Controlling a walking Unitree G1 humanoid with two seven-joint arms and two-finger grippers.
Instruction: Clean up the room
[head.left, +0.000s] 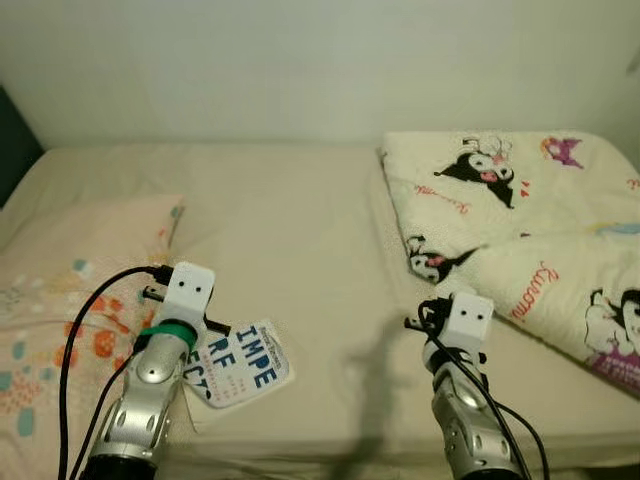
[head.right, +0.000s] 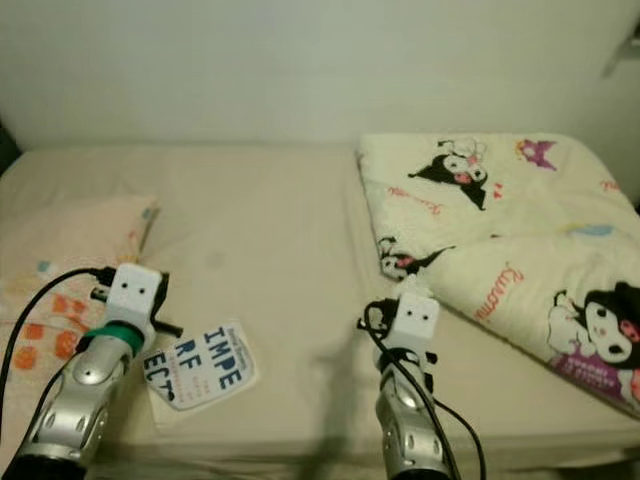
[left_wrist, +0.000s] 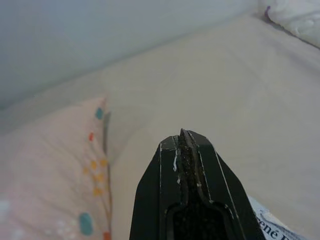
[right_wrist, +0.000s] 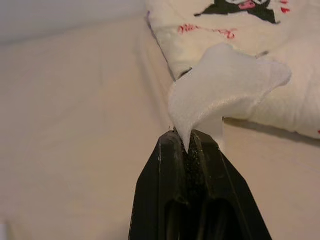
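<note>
Two silver arms reach over the near edge of a bed (head.left: 290, 220) covered in a plain cream sheet, with a pale wall behind its far edge.

Right gripper (right_wrist: 190, 142): its two black fingers are clenched on a thin white tissue by the blanket (head.left: 520, 230), a cream quilt printed with black-and-pink cartoon figures. The pinched tissue (right_wrist: 225, 85) rises from the fingertips as a white curled flap. The blanket lies spread over the bed's right half, from the far right corner down toward the near right edge, with one layer folded over another along its left border. In the head views the right arm's white wrist block sits just at the blanket's near left edge.

Left gripper (left_wrist: 183, 137): its fingers are pressed together with nothing between them, poised above the sheet near the bed's near left corner. The tips do not touch the sheet.

A pillow (head.left: 70, 300), peach with orange and teal spots, lies along the bed's left edge; the left arm crosses its near right part.

A white printed card or bag (head.left: 240, 365) with large blue letters lies flat on the sheet by the near edge, just beside the left arm and partly hidden by it. A black cable (head.left: 75, 340) loops from the left wrist over the pillow.
</note>
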